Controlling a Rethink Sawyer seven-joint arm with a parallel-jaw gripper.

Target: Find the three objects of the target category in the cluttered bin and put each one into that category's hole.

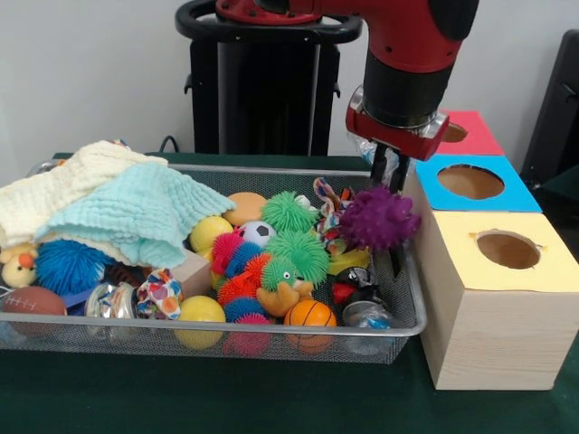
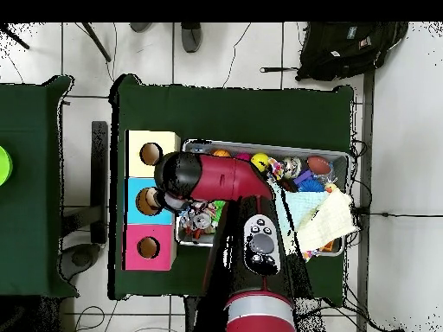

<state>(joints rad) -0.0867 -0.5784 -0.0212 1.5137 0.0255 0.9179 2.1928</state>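
The silver wire-mesh bin [image 1: 271,342] is full of balls, spiky toys and cloths; it also shows in the overhead view [image 2: 260,145]. A clear plastic bottle [image 1: 366,315] lies in its front right corner. Another clear crinkly piece [image 1: 107,298] lies at the front left beside a patterned toy. My gripper [image 1: 389,179] hangs over the bin's right end, holding a purple spiky ball [image 1: 378,217] that hides its tips. In the overhead view the red arm [image 2: 216,177] covers the gripper.
A wooden box stands right of the bin with a hole in each of its yellow [image 1: 508,250], blue [image 1: 470,182] and red [image 1: 461,133] tops. Cream and mint cloths [image 1: 118,208] cover the bin's left back. An orange basketball [image 1: 309,314] lies at the front.
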